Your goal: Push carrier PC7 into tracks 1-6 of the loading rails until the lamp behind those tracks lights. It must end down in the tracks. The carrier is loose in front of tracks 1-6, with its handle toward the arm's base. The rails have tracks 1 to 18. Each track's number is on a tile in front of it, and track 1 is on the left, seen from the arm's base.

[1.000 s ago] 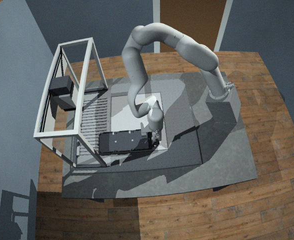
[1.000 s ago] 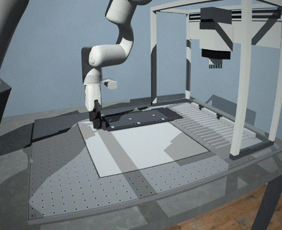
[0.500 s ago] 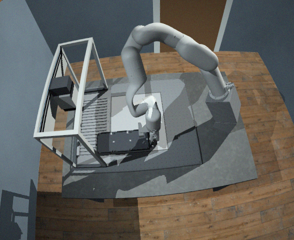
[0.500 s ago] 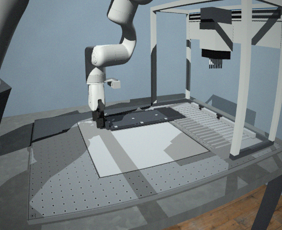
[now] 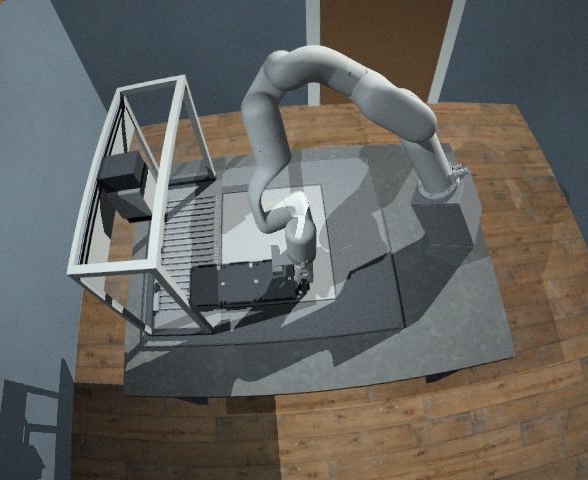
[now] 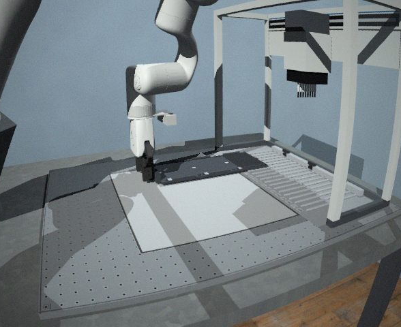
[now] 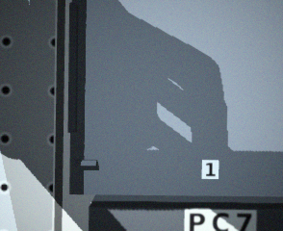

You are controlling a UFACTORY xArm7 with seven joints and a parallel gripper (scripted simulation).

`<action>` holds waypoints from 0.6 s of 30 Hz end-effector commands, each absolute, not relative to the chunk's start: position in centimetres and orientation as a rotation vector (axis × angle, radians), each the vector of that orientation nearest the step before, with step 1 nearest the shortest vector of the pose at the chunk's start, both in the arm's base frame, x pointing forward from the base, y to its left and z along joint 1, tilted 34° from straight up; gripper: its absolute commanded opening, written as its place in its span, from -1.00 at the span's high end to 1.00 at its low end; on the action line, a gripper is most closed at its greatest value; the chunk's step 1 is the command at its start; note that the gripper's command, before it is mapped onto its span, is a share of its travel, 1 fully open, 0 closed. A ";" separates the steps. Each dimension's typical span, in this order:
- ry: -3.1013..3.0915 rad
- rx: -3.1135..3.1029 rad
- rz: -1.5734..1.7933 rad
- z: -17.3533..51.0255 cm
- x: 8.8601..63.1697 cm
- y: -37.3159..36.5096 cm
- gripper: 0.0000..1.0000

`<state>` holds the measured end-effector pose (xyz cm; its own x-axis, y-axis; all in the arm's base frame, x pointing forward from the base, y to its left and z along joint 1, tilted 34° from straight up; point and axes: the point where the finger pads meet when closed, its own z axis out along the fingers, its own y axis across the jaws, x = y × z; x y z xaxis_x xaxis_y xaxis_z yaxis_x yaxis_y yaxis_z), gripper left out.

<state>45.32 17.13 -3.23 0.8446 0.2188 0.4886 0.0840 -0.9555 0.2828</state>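
Carrier PC7 is a long dark plate with small white squares. It lies lengthwise, its far end over the near part of the low-numbered tracks of the rails. The wrist view shows a tile "1" and a "PC7" label at its near end. My gripper is closed, pointing down at the carrier's handle end, holding it. The handle is mostly hidden by the gripper. I cannot tell whether the carrier sits down in the tracks. No lit lamp is visible.
A white-post frame stands around the rails, with a boxy head hanging high inside. A white panel lies in front of the rails, on a perforated plate.
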 end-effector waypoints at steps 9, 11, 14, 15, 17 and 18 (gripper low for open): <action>0.233 2.773 0.781 -2.5 46.4 17.6 -0.63; 0.233 2.773 0.781 -2.4 46.6 17.6 -0.63; 0.233 2.773 0.781 -2.4 46.7 17.6 -0.63; 0.233 2.773 0.781 -2.3 46.8 17.6 -0.63; 0.233 2.773 0.781 -2.2 46.9 17.7 -0.63; 0.233 2.773 0.781 -2.2 47.0 17.7 -0.63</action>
